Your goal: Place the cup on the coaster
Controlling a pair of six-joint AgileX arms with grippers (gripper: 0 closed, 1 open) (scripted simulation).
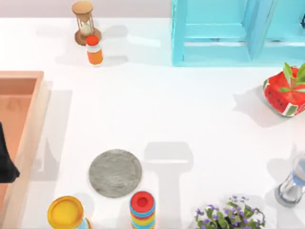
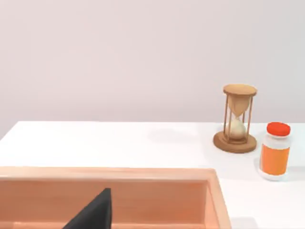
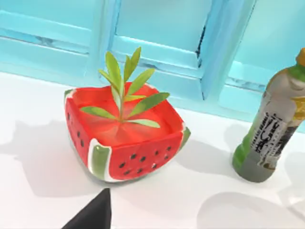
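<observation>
Grey stone coaster [image 1: 115,172]: 1, bare, front-left on table [image 1: 190,105]. 1 hourglass, 1 orange bottle [image 1: 94,50]. Gripper states: both empty.

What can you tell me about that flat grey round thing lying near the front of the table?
It is the coaster, a flat round grey disc with a mottled, stone-like surface. It lies flat on the white table, toward the left of the near edge. Nothing rests on it. Close by but apart from it stand a yellow-topped container and a stack of coloured rings. A soft shadow falls on the table just to its right.
</observation>
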